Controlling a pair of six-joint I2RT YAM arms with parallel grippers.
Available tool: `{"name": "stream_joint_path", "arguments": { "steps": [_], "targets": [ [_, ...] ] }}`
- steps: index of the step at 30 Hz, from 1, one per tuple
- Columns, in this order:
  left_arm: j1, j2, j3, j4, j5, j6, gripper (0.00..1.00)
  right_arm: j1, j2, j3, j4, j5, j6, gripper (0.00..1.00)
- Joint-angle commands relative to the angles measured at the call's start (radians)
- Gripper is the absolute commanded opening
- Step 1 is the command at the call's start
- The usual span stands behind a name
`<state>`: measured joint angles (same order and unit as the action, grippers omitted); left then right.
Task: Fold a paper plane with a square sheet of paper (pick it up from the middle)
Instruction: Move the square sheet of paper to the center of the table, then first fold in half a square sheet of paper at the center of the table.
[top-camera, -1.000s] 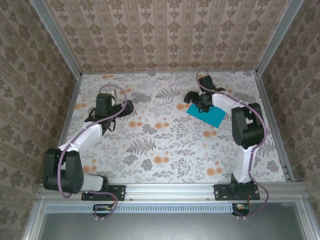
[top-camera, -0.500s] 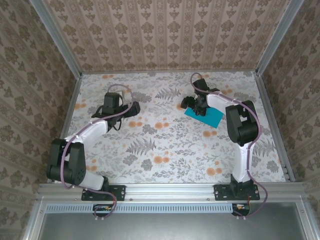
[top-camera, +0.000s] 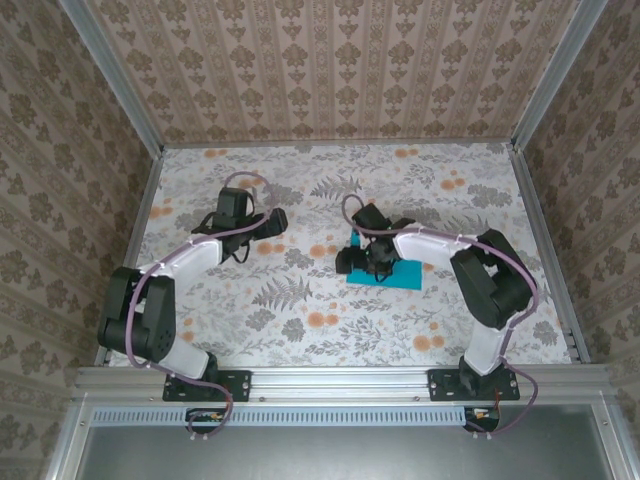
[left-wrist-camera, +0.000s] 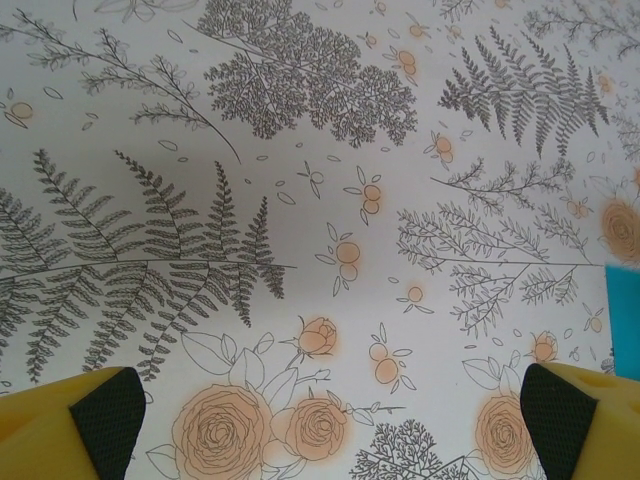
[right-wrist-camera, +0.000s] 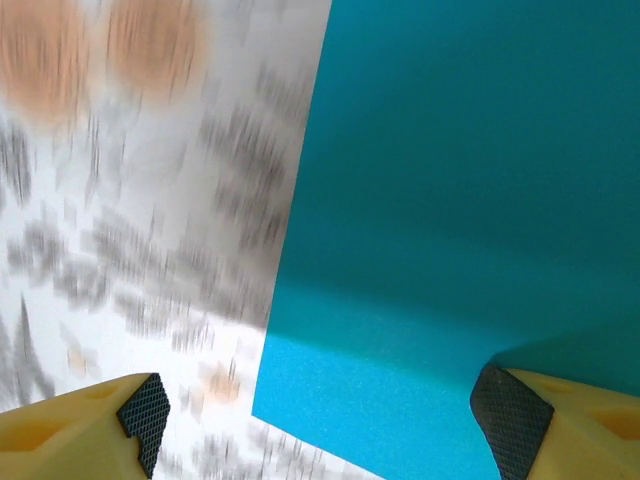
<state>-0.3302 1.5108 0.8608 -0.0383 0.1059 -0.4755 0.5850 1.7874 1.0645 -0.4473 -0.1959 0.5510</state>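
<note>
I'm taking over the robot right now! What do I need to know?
Left tool: open, holding nothing, over the bare flower-patterned table.
Right tool: open, low over the near-left corner of the flat teal-blue paper sheet. One finger is above the paper, the other above the table. No grip yet.
Paper: lies flat on the table, just right of the middle.
Done: no fold can be seen in the part that shows.
Left: pick the sheet up from its middle, then make all the folds for the plane.
</note>
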Motion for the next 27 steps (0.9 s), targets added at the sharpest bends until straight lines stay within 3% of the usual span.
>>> {"name": "stream_joint_path", "arguments": {
  "steps": [1,7,11,17,27],
  "targets": [
    [-0.012,0.024,0.039,0.003,0.008,-0.021,1.00,0.028,-0.019,-0.058,-0.207,-0.014,-0.031,0.86],
    [-0.023,0.031,0.052,0.002,0.019,-0.050,1.00,0.002,-0.163,0.035,-0.249,0.169,-0.030,0.92],
    [-0.030,0.032,0.048,-0.010,0.034,-0.077,1.00,-0.065,-0.092,0.080,-0.287,0.262,-0.007,0.98],
    [-0.049,0.041,0.044,-0.002,0.118,-0.116,1.00,-0.086,0.011,0.142,-0.284,0.277,-0.041,1.00],
    [-0.079,0.069,0.055,-0.002,0.129,-0.142,1.00,-0.117,0.114,0.187,-0.300,0.275,-0.045,0.99]
  ]
}}
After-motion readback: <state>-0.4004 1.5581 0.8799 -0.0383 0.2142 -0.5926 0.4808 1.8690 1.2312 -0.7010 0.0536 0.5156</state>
